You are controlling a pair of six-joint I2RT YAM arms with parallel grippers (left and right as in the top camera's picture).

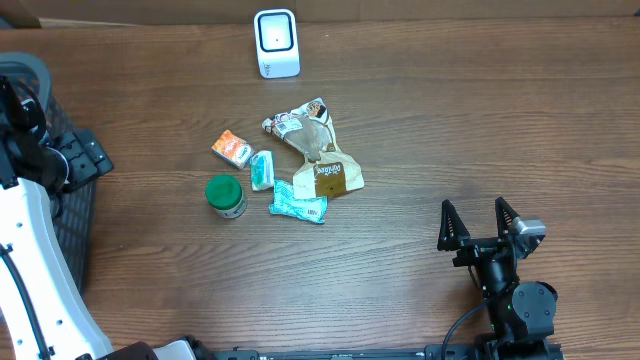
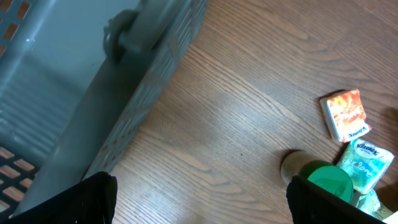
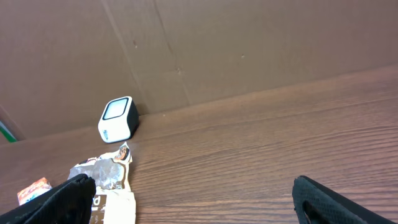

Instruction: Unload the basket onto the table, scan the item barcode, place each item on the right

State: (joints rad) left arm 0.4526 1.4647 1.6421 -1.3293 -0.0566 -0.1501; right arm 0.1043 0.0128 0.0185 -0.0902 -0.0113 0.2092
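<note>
Count: five small items, one scanner [image 1: 276, 43], one basket [image 1: 72, 215].
Below the scanner in the overhead view lie one orange packet [image 1: 232, 148], two teal tissue packs [image 1: 262, 170] [image 1: 299, 204], one green-lidded jar [image 1: 226, 196] and one crumpled brown pouch [image 1: 328, 165]; the grey basket stands well to its left.

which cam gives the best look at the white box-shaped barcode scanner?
Overhead: the white box-shaped barcode scanner is whole, sharp and seen straight from above. Right wrist shows the scanner slightly larger and at an angle, in front of the brown cardboard wall. Left wrist does not show it.
</note>
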